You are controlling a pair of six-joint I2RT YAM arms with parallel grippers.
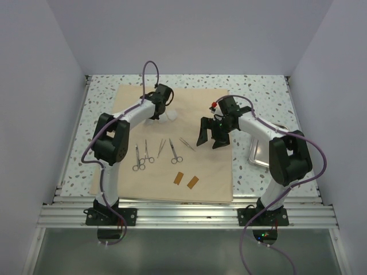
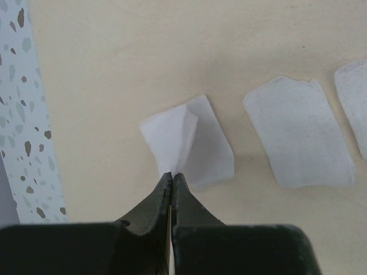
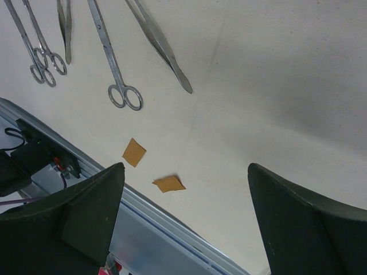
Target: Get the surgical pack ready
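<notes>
left gripper [image 2: 172, 183] pinched closed on near edge of white gauze square [image 2: 189, 143], gauze lying on tan surgical pack [image 2: 143, 57], right gripper [image 3: 184, 172] spread wide, holding nothing, above pack

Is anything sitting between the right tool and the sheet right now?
Nothing visible. The open right tool hangs over bare sheet. The scissors and two brown patches lie on it nearer the arm bases, not beneath the tool.

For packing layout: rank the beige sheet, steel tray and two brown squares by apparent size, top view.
Beige sheet
Steel tray, partly hidden
Left brown square and right brown square: alike, unranked
</notes>
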